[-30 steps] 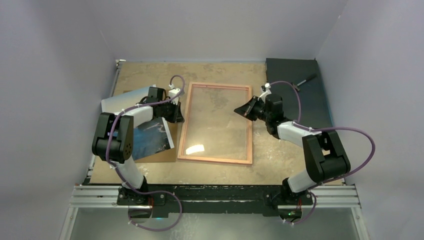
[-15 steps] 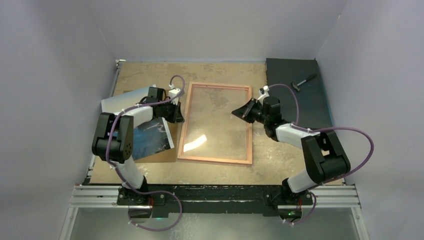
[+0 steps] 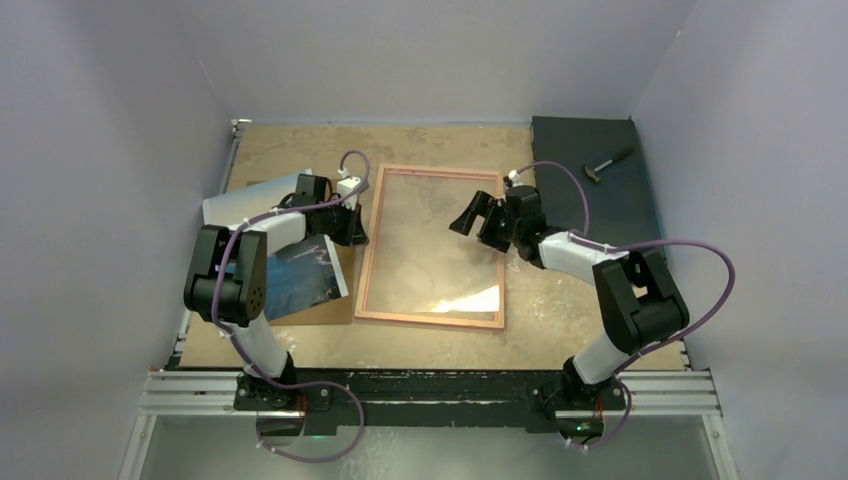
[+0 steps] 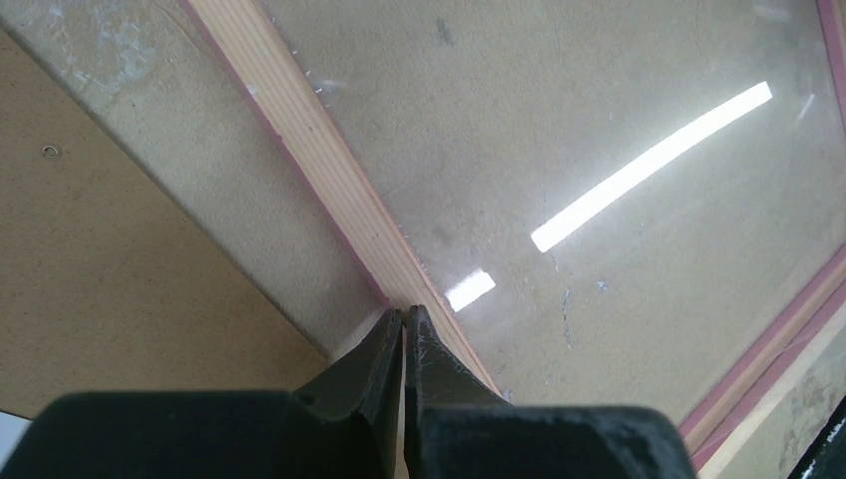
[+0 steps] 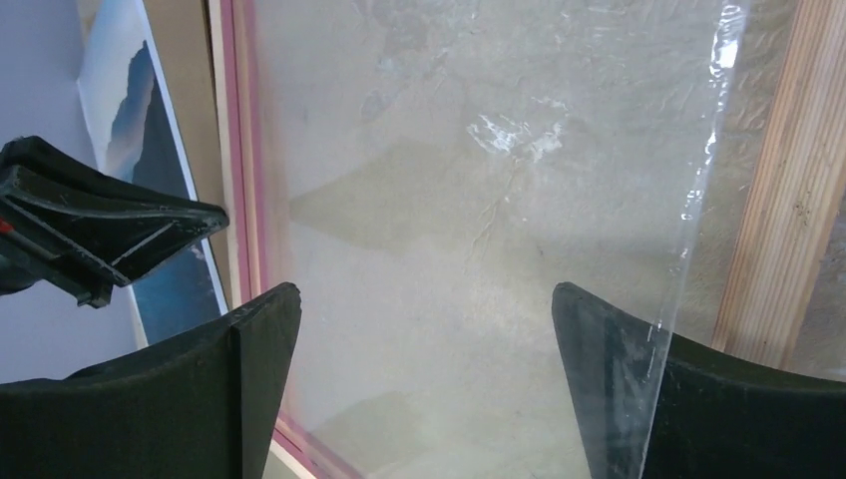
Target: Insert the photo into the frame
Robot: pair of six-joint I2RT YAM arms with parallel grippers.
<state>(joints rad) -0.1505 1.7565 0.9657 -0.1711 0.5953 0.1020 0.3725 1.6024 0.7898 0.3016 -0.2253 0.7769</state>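
Note:
The frame (image 3: 432, 320) lies flat mid-table, its pale wood side up, with its clear pane (image 3: 430, 240) in it. My left gripper (image 3: 357, 238) is shut, its tips (image 4: 404, 311) resting at the frame's left rim (image 4: 319, 170) and holding nothing. Over the right half of the pane hangs my right gripper (image 3: 468, 218), wide open (image 5: 424, 294). The pane's right edge (image 5: 698, 200) stands off the wood rim (image 5: 788, 200) and crosses my right finger (image 5: 609, 369). The photo (image 3: 300, 272), dark blue with a white border, lies to the left and is partly hidden by the left arm.
A brown backing board (image 3: 335, 305) lies under the photo, just left of the frame. A black mat (image 3: 590, 200) with a small hammer-like tool (image 3: 607, 164) sits at the back right. Grey walls close in the table on three sides.
My right gripper has opened and moved down, over the pane. The glare on the pane has slid from lower left to lower right. The left arm has not moved.

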